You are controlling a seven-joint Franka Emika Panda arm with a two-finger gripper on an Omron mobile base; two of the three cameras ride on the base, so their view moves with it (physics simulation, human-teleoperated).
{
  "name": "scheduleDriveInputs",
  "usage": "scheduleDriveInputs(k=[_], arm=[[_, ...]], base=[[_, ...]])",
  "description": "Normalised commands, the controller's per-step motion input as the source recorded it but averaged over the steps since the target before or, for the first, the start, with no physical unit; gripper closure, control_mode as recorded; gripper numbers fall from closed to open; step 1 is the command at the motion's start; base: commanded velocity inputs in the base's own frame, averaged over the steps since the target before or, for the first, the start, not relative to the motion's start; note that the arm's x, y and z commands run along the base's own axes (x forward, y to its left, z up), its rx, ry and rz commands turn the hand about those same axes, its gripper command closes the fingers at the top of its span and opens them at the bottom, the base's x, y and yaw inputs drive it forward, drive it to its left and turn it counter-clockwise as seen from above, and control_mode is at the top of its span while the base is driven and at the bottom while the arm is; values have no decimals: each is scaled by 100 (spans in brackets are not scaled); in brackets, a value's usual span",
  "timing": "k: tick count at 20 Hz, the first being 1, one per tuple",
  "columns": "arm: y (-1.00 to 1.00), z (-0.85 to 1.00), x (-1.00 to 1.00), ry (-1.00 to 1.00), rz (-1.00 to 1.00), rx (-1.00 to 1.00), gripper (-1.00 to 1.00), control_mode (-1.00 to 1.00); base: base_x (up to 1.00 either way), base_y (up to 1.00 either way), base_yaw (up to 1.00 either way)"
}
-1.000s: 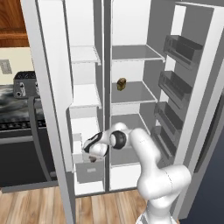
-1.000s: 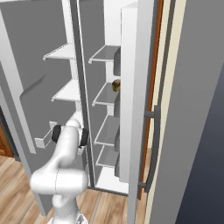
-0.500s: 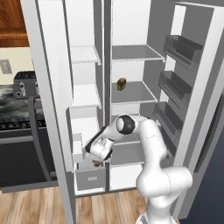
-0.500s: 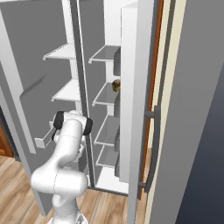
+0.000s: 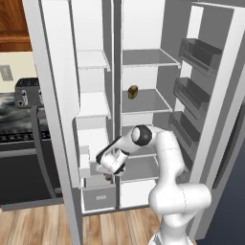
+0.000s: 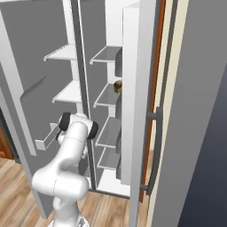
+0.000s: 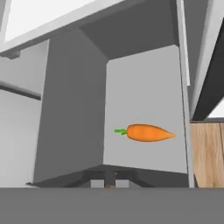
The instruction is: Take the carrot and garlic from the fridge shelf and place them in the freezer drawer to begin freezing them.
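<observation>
The carrot (image 7: 146, 132) lies flat on the pale floor of the open freezer drawer (image 7: 144, 87), green tuft to the left in the hand view. My gripper (image 5: 110, 175) hangs low in the left compartment, just above the freezer drawer (image 5: 98, 195) with its slotted front. A tiny tan-brown speck, the garlic (image 7: 109, 186), shows between the fingertips at the bottom of the hand view, so the gripper looks shut on it. The fridge shelf (image 5: 149, 103) is higher up on the right side. In the right base view my own arm (image 6: 76, 131) hides the hand.
A boxy tan-and-brown item (image 5: 133, 92) (image 6: 118, 86) stands on the fridge shelf. Door bins (image 5: 197, 53) line the open right door. The left door (image 5: 52, 110) stands close beside the arm. A black stove (image 5: 19, 139) and a toaster (image 5: 27, 91) are at the far left.
The hand has sunk a little lower and slightly right, closer over the freezer drawer, while the elbow has risen. The base has not moved.
</observation>
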Motion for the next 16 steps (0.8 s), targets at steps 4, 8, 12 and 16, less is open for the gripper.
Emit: scheduleDriveInputs(k=[4, 8, 12, 16], arm=[[28, -56, 22, 4, -4, -1, 100, -100], [45, -63, 18, 6, -5, -3, 100, -100], [37, -69, 2, 5, -6, -4, 100, -100], [24, -77, -30, 1, -5, -4, 100, -100]], base=[[0, 0, 0], [0, 0, 0], [0, 0, 0], [0, 0, 0]])
